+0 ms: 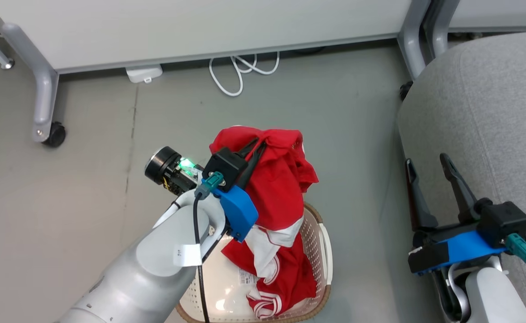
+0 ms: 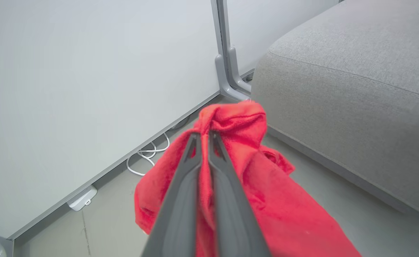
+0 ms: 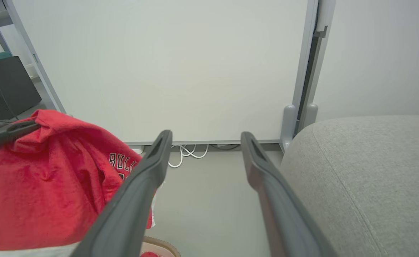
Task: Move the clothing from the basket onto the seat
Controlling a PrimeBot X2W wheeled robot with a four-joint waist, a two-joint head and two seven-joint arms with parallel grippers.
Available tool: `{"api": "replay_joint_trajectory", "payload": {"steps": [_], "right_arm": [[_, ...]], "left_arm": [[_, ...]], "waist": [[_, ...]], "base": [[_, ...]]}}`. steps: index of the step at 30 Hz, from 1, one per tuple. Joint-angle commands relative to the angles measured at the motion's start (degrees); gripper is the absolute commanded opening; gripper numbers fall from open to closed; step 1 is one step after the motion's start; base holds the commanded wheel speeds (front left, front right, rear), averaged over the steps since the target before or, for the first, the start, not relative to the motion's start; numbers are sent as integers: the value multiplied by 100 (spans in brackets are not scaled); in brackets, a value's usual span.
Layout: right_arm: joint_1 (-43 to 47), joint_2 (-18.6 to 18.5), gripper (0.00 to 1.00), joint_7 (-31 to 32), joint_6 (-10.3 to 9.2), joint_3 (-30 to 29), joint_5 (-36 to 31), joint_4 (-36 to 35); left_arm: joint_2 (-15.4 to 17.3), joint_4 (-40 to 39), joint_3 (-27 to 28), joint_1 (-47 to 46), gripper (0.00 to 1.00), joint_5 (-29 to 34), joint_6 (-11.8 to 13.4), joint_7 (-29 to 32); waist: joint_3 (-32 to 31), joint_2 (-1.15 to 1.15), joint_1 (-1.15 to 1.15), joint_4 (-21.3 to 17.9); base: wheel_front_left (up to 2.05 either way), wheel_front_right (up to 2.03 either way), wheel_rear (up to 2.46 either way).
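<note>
My left gripper (image 1: 259, 144) is shut on the red clothing (image 1: 280, 188), pinching its top fold and holding it up above the basket (image 1: 323, 251). The fabric hangs down into the basket, showing white striped trim near the bottom. In the left wrist view the two fingers (image 2: 188, 167) press together on the red clothing (image 2: 252, 178). Black lettering shows on the clothing (image 3: 55, 178) in the right wrist view. My right gripper (image 1: 426, 160) stands open and empty at the left edge of the grey seat (image 1: 487, 112), fingers wide apart. The seat (image 2: 348, 89) lies to the right of the held fabric.
A white partition panel (image 1: 191, 27) on grey wheeled legs (image 1: 43, 107) runs along the far side. A white cable (image 1: 240, 72) and a small white box (image 1: 144, 74) lie on the grey floor beneath it. Another grey leg (image 1: 413, 45) stands by the seat's corner.
</note>
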Motion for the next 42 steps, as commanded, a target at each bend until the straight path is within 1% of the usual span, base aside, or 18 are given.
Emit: {"api": "replay_joint_trajectory", "payload": {"steps": [1,8,15,23,29,33,42], "right_arm": [[142,13,100,-22,3,-15,45,22],[423,44,100,-22,3,-19,46,107],[654,64,100,-22,3,-30,57,153],[889,94,100,-22,3,-47,65,184],[992,113,100,-22,3,-35,88,147],[984,118,100,-22,3,93,82,105],[649,-138,100,-22,3,696,155,-32]], "left_arm": [[7,-185,183,85,0,41,45,-29],[-20,-710,643,256,0,160,111,-30],[-26,-987,916,397,0,236,115,-30],[-17,-1167,1079,557,0,318,60,-30],[10,-1191,1109,647,0,350,33,-30],[27,-1213,1127,684,0,377,32,-30],[27,-1259,1160,688,0,410,39,-30]], "waist": [[-194,0,1,-12],[-612,0,1,-25],[-923,0,1,-19],[-1243,0,1,-9],[-1373,0,1,13],[-1405,0,1,20],[-1377,0,1,32]], "base": [[0,0,0],[0,0,0],[0,0,0],[0,0,0],[0,0,0],[0,0,0],[0,0,0]]}}
